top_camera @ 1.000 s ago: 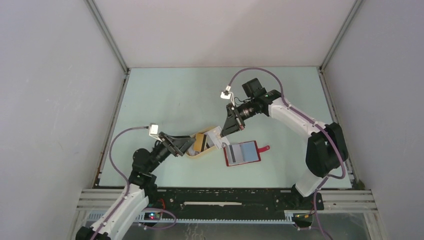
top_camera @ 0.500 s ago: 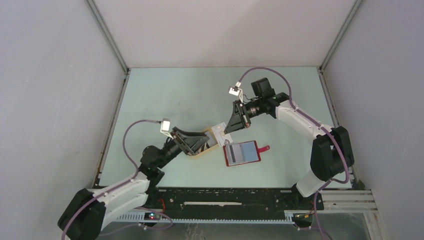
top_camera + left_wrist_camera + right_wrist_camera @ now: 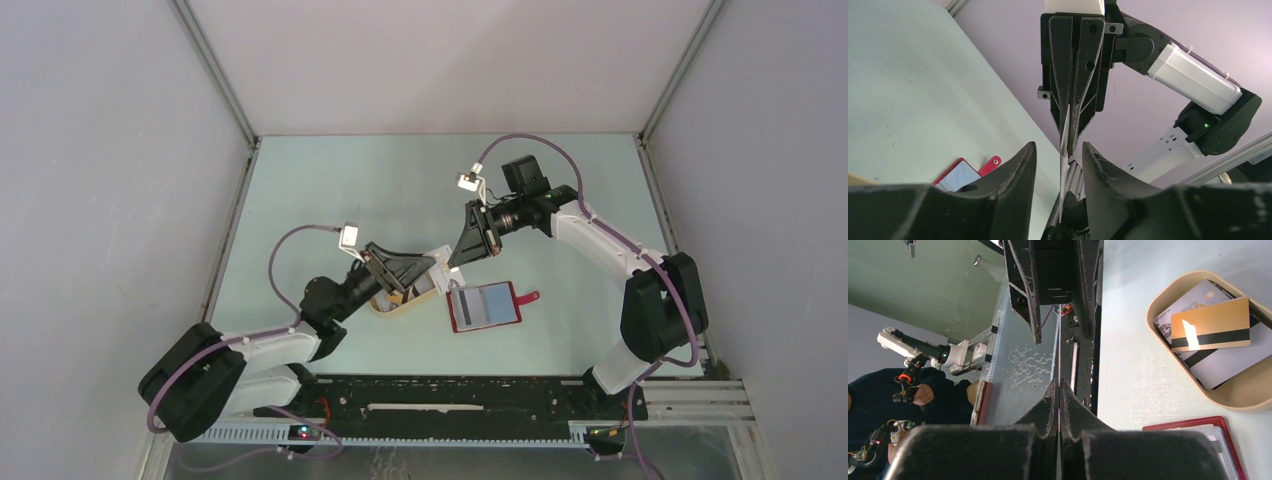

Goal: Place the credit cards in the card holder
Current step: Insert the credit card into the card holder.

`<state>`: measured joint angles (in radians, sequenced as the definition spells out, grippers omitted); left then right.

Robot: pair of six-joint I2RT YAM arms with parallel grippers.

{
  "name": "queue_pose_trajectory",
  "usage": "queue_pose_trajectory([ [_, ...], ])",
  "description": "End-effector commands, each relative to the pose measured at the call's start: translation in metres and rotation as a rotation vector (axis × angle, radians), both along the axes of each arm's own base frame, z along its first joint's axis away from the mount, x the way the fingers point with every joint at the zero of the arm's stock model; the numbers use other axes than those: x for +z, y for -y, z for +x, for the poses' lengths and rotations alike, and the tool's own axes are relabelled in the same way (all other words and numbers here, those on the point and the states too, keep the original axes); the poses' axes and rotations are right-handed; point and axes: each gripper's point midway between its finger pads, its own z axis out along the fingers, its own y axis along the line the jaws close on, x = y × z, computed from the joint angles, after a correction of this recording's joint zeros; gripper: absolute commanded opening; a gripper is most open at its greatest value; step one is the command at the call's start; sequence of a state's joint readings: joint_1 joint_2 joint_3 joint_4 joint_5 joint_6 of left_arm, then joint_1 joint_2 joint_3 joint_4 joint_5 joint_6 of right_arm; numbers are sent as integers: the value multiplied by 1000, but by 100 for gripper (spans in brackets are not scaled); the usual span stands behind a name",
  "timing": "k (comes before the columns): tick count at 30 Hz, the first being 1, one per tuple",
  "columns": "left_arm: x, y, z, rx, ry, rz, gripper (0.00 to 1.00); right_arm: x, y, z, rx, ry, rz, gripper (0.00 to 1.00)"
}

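Right wrist camera, right claw (image 3: 1059, 386): fingers pressed together, pinching a thin card (image 3: 1059, 365) seen edge-on.
Card: stands on its edge and sticks out past the fingertips, into the left claw (image 3: 1062, 337).
Left claw: spread, one finger on each side of the card. A gap shows on both sides, so it is not gripping.
Left wrist camera: right claw (image 3: 1068, 134) points in from the top of the frame. The card (image 3: 1063, 165) runs down between the left fingers (image 3: 1013, 170).
Tray (image 3: 1151, 320): beige oval, just beside the two claws. It holds a gold card (image 3: 1210, 322) with a dark stripe, lying on top of grey cards (image 3: 1228, 362).
Card holder (image 3: 484, 306): red, open flat on the table (image 3: 330, 190), grey-blue inside facing up, red tab (image 3: 529, 296) at its right edge. It lies just right of the tray, on the near side of the right claw in the top camera.
Card holder against tray: cannot tell whether they touch.
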<state>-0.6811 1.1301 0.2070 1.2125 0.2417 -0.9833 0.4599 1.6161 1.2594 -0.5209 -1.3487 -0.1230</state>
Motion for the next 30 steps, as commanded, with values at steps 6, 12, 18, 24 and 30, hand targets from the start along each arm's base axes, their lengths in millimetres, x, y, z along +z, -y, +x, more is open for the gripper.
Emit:
queue_pose_trajectory([
  [6,38,11,-5,-55,86,-114,5,6,-1,0,8,15,22,0],
  [12,27,12,-3,-50,77,-70,0,6,4,4,-35,76,-27,25],
  [18,16,12,-7,-63,73,-25,0,-6,26,11,-56,236,-178,61],
  [24,-1,16,-18,-117,94,51,0,-6,53,20,-134,364,-272,61],
  [30,-23,11,-16,-81,48,96,0,5,74,23,-224,528,-293,60],
])
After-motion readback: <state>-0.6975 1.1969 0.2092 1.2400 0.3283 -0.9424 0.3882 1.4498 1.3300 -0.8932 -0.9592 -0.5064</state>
